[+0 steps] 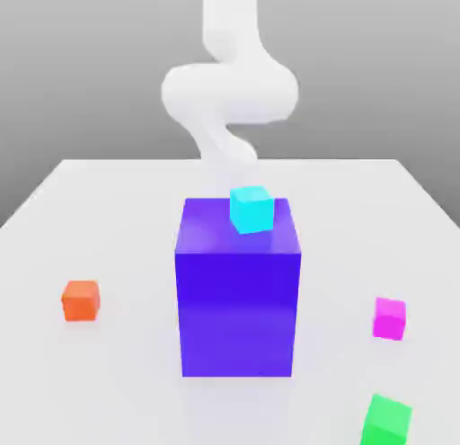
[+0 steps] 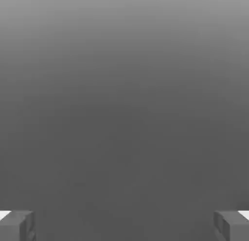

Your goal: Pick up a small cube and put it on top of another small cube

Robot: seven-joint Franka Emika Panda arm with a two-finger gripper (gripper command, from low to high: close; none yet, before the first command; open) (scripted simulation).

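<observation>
Standing wide apart, the fingers of the gripper [image 2: 124,226] hold nothing in the hand view, though the grey surface between them is hard to identify. The magenta cube [image 1: 389,319] sits on the pale table [image 1: 117,200], toward the exterior view's right, apart from the big blue-purple block [image 1: 238,308] and near the green cube [image 1: 387,420].
</observation>
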